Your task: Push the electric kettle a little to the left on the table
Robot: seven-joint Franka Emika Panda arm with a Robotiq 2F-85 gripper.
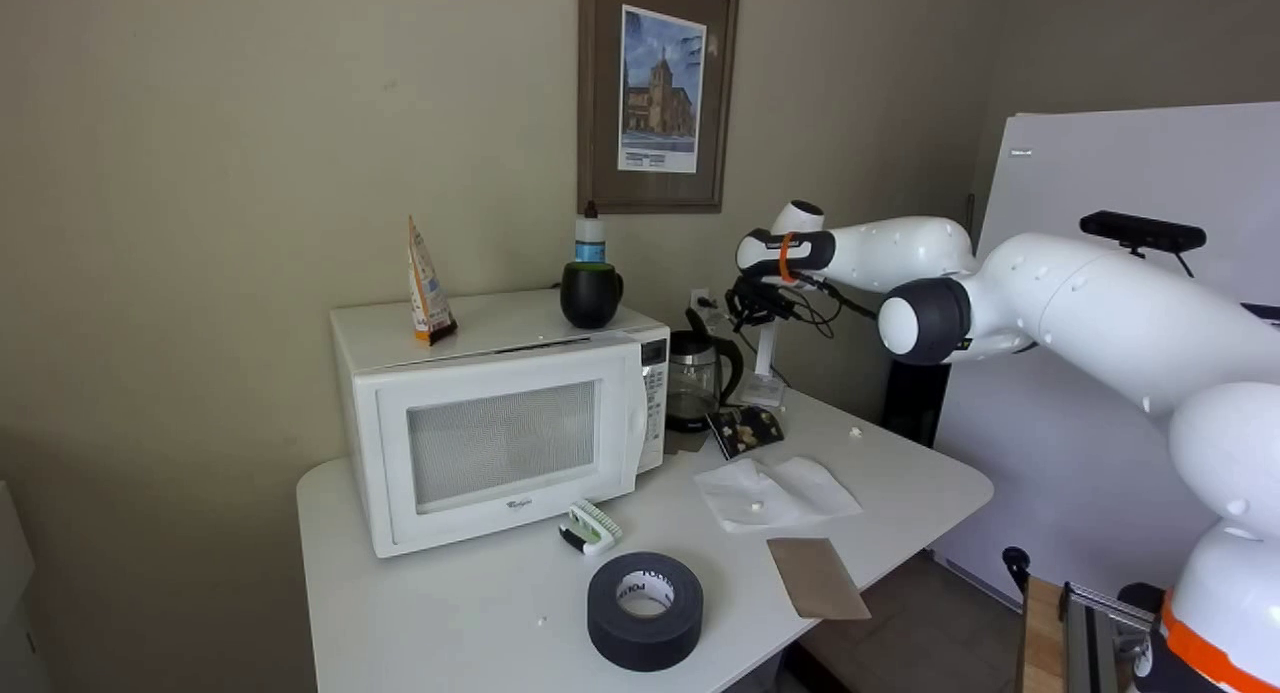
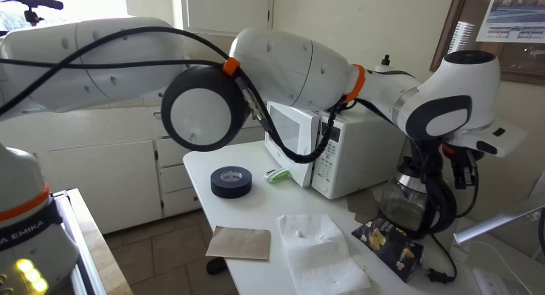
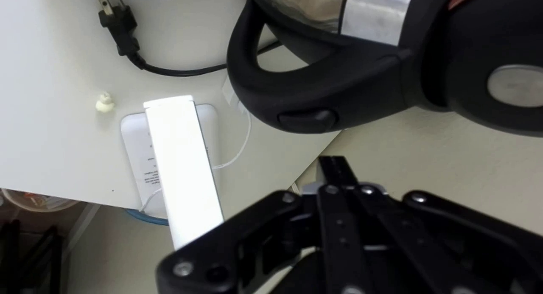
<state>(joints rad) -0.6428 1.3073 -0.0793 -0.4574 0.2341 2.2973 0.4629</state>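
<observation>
One table [image 1: 460,613] is supporting the microwave [image 1: 510,443] and the kettle [image 2: 406,201], with the arm [image 2: 285,69] spanning above. The microwave is occupying the left in the first exterior view; the kettle is standing upright just right of it, so the microwave is presumably limiting a leftward push. The gripper [image 3: 334,163] is hanging near the handle [image 3: 305,90], right of the kettle, with its jaws clenched on nothing visible; this is probably forming a blunt pusher. The packet [image 2: 389,248] is lying at the kettle's near side. The plug [image 3: 120,29] is lying loose. In an exterior view the microwave is concealing the kettle's left edge, and the gripper is reading as a dark tangle. The wrist view is cutting off the kettle's body; contact with the handle is proving hard to judge.
</observation>
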